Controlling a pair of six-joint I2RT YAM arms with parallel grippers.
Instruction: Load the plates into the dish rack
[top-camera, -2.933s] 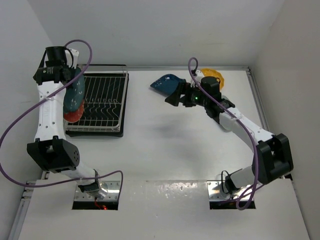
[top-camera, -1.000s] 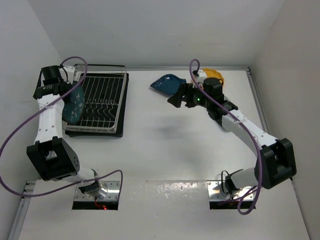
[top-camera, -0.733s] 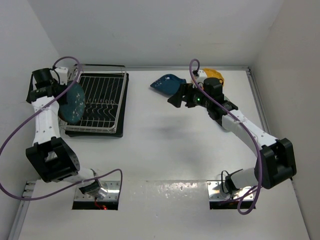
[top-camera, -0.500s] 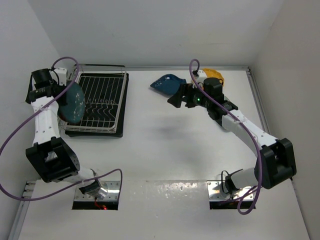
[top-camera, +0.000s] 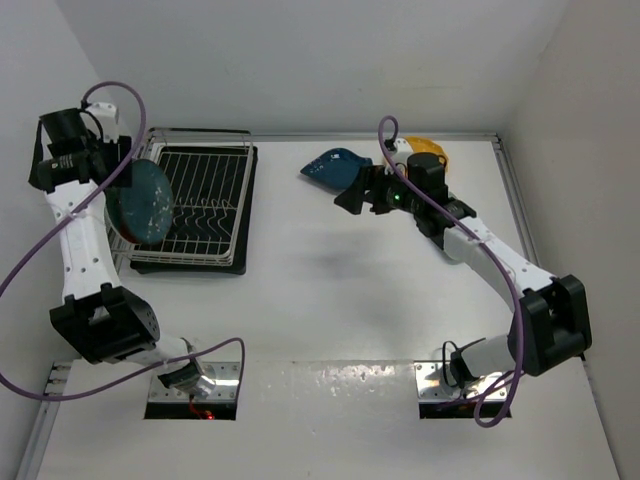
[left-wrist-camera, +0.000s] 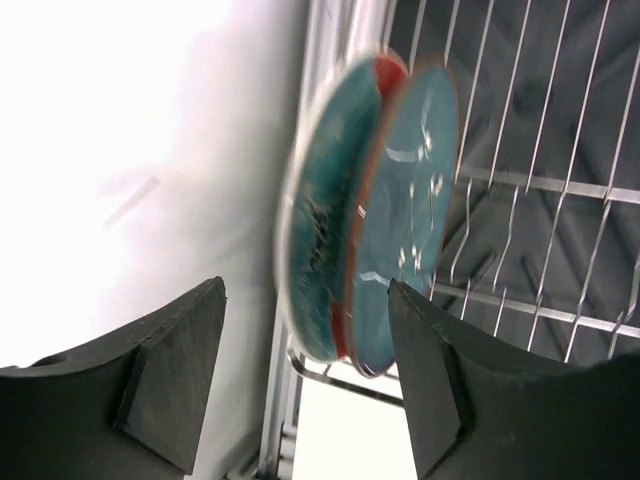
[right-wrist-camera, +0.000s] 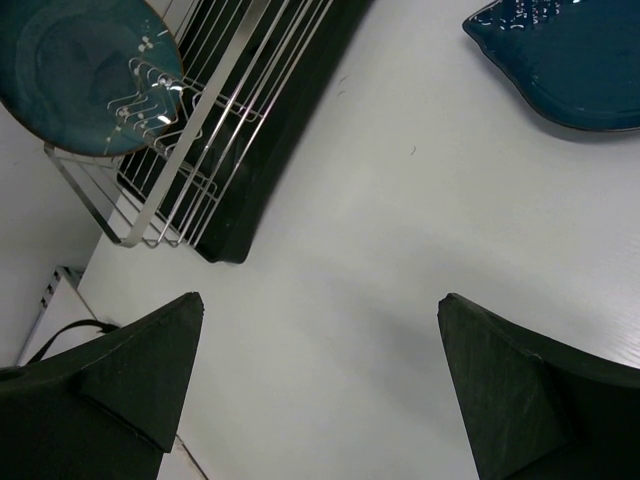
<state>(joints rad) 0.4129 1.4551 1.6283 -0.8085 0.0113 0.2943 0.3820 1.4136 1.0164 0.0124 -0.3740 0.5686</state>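
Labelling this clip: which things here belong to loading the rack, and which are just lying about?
Job: dish rack; dark teal round plate and patterned round plate standing in it; blue leaf plate and yellow plate on the table.
Lying about: only the arms' purple cables.

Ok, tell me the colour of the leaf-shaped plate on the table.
The leaf-shaped plate is glossy dark blue, clearest in the right wrist view.

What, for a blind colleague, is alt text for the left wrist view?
A dark teal plate and a blurred red-edged plate stand on edge together at the edge of the wire dish rack, framed by the open left gripper.
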